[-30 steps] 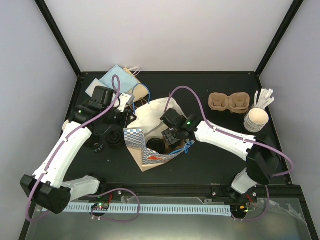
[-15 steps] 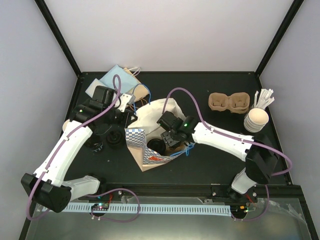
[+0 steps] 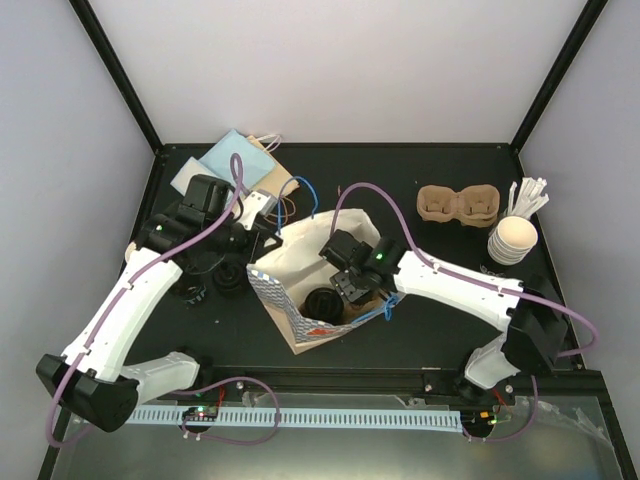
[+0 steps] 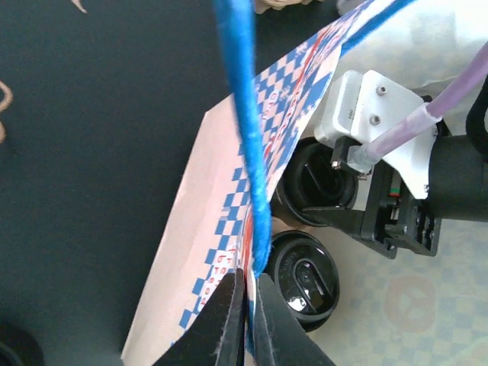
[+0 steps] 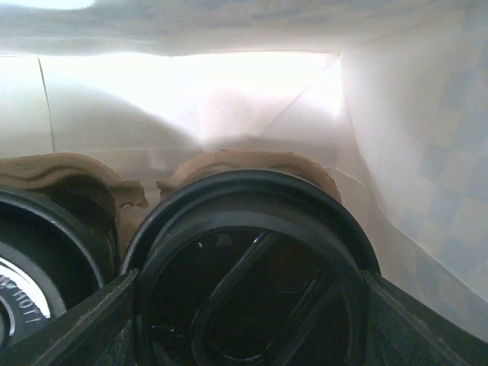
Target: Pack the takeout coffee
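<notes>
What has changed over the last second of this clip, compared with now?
The left gripper, shut on the blue handle, has pulled the checked bag wider open. The right gripper, closed round a lidded cup, has sunk a little deeper into the bag, its elbow swinging right. The spare tray, cup stack and stir sticks have not moved.

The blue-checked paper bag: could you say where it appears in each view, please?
Top external: the blue-checked paper bag lies mid-frame.
Left wrist: its checked rim crosses the middle diagonally.
Right wrist: its white inner wall fills the background.
Shared landmark: round black plastic lids inside it.
</notes>
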Controlling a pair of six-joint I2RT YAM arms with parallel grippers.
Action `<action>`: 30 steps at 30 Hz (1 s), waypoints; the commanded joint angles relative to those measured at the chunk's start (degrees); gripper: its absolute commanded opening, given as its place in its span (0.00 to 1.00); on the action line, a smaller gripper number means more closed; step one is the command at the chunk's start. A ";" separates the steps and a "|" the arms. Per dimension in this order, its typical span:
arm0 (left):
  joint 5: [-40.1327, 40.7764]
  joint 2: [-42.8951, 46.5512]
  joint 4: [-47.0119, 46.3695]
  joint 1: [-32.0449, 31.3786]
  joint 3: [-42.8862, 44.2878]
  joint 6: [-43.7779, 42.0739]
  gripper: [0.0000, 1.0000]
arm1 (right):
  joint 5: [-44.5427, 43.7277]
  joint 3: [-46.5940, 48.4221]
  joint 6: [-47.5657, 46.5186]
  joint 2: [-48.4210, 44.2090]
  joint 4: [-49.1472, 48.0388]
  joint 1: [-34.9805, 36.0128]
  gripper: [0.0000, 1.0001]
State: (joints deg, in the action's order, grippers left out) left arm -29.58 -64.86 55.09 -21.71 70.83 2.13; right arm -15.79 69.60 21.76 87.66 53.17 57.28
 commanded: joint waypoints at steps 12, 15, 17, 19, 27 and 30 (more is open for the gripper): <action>2.18 2.24 -1.93 -6.05 1.60 -2.13 0.73 | -4.03 0.83 0.00 -5.75 5.46 1.34 0.77; 3.17 0.50 -1.70 -8.09 2.66 -2.81 0.74 | -4.29 2.63 -0.26 -6.27 6.69 1.34 0.85; 4.87 -1.17 -1.38 -9.86 3.62 -3.58 0.74 | -4.01 3.72 -0.47 -6.86 7.33 1.35 0.92; 7.02 -3.11 -0.66 -11.79 4.74 -4.31 0.74 | -3.61 4.33 -0.72 -7.61 7.70 1.40 0.95; 13.19 -8.16 1.18 -13.88 9.71 -4.89 0.60 | -2.31 3.02 -0.23 -11.55 8.29 2.86 1.00; 13.20 -10.03 1.84 -13.97 12.04 -4.99 0.62 | -2.14 2.76 -0.06 -12.95 8.78 4.28 1.00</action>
State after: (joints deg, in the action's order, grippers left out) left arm -18.41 -73.60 55.68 -35.33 78.02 -1.80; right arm -18.22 72.49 21.17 76.95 60.49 59.86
